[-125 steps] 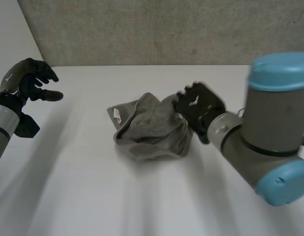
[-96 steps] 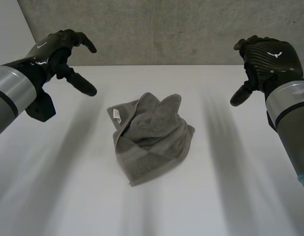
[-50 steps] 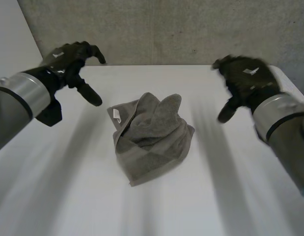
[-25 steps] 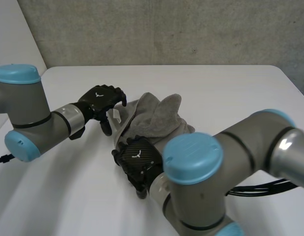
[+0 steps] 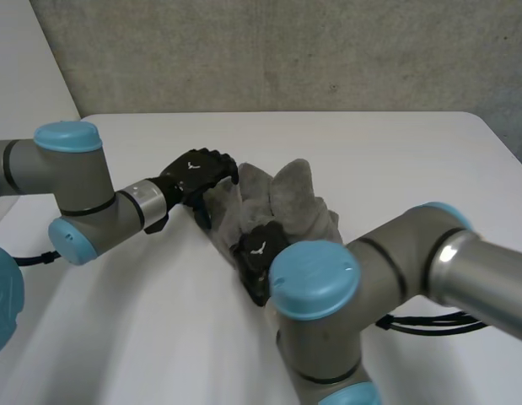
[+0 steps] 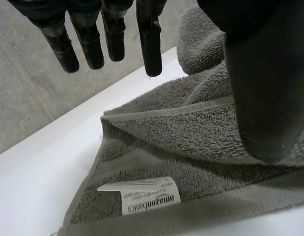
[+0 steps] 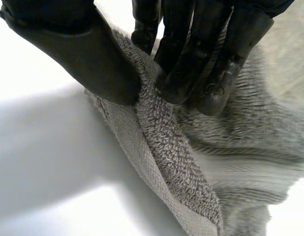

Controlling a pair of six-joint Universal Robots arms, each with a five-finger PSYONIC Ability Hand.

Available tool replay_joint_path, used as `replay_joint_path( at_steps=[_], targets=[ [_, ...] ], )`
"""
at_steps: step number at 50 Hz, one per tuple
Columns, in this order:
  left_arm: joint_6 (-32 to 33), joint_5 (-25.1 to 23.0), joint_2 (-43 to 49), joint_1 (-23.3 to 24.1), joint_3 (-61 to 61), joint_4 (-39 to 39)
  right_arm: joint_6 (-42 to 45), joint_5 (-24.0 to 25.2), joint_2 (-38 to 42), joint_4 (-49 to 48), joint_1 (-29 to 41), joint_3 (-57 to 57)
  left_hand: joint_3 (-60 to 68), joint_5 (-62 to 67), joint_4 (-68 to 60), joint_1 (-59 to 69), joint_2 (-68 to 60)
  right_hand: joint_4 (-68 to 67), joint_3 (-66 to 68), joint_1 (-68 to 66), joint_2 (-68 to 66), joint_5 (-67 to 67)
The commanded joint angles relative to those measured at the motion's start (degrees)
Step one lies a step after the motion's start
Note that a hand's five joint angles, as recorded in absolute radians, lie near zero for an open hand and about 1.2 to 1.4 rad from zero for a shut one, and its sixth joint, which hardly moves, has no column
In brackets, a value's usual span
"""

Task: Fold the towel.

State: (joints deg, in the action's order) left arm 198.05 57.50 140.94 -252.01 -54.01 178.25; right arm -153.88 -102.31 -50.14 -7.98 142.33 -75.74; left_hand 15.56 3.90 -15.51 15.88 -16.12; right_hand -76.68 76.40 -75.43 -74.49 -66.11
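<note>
My right hand (image 5: 259,249) is pinching the towel (image 5: 286,198). In my right wrist view my thumb (image 7: 93,54) is on one side of a thick fold at the towel's edge and my fingers (image 7: 186,59) press on the other side, so the fluffy cloth (image 7: 250,147) is squeezed between them. That pinch is on the side of the towel nearest me.

The towel is grey and soft. It is not flat. It sits in a bumpy heap, with two rounded flaps poking up on its far side. It lies around the middle of the white table (image 5: 370,143), well away from the table's far edge and from both far corners.

My left hand (image 5: 197,173) is at the towel's left side, right up against the cloth. It is not holding anything. In my left wrist view my fingers (image 6: 149,39) are straight and spread out over the towel (image 6: 191,132), and my thumb (image 6: 260,88) sticks out on its own. A small white label (image 6: 139,196) with tiny writing is sewn on the towel's hem below my palm.

My left arm (image 5: 75,186) comes in from the table's left side. My right arm (image 5: 370,270) bends in from the right and crosses in front of the towel.

Past the table's far edge is a rough grey wall (image 5: 286,51).
</note>
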Motion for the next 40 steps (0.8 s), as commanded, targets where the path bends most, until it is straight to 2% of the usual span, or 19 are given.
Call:
replay_joint_path(
  at_steps=[1,7,10,16,20,22,29,34,40],
  targets=[
    [-0.12,0.25,1.27,2.49,2.5,1.31,0.6,4.21,-9.7,-0.02,-4.51,-9.23,-2.15,-0.49,2.1,-2.47,2.71,-3.32,3.6,-4.57,-5.51,-3.89],
    [-0.03,0.6,3.37,4.59,5.22,3.15,0.69,7.38,-14.81,1.3,-8.56,-14.88,-2.15,-0.49,2.1,-2.47,2.71,-3.32,3.6,-4.57,-5.51,-3.89],
    [-0.03,0.86,4.95,5.47,7.06,3.85,0.95,12.02,-18.93,3.66,-13.55,-19.96,-1.99,-0.33,1.94,-2.3,2.54,-3.32,3.6,-4.57,-5.51,-3.89],
    [0.06,1.04,8.55,6.79,10.93,3.94,2.79,17.31,-22.98,6.57,-20.94,-25.33,-0.14,1.52,0.09,-0.45,0.7,-3.32,3.6,-4.57,-5.51,-3.89],
    [0.06,1.92,10.41,7.15,12.7,3.94,2.97,17.84,-24.13,6.66,-22.45,-26.57,2.39,4.05,-2.44,2.08,-1.83,-3.32,3.6,-4.57,-5.51,-3.89],
    [0.06,3.67,11.63,7.5,13.92,4.03,3.24,18.19,-26.23,6.66,-26.03,-28.58,6.24,7.9,-6.29,5.93,-5.68,-3.32,3.6,-4.57,-5.51,-3.89],
    [-0.03,6.57,13.84,7.67,15.77,4.03,4.56,18.19,-29.49,6.66,-30.71,-30.17,12.65,14.31,-12.7,12.34,-12.09,-3.32,3.6,-4.57,-5.51,-3.89],
    [-0.03,8.33,14.28,7.76,16.04,4.38,4.91,19.51,-30.98,6.84,-34.04,-31.31,27.76,29.42,-27.81,27.45,-27.21,-3.32,3.6,-4.57,-5.51,-3.89],
    [-0.12,9.39,14.63,7.76,16.21,4.38,4.47,20.74,-31.69,6.75,-36.77,-30.44,30.48,32.14,-30.53,30.17,-29.92,-3.32,3.6,-4.57,-5.51,-3.89]
  ],
)
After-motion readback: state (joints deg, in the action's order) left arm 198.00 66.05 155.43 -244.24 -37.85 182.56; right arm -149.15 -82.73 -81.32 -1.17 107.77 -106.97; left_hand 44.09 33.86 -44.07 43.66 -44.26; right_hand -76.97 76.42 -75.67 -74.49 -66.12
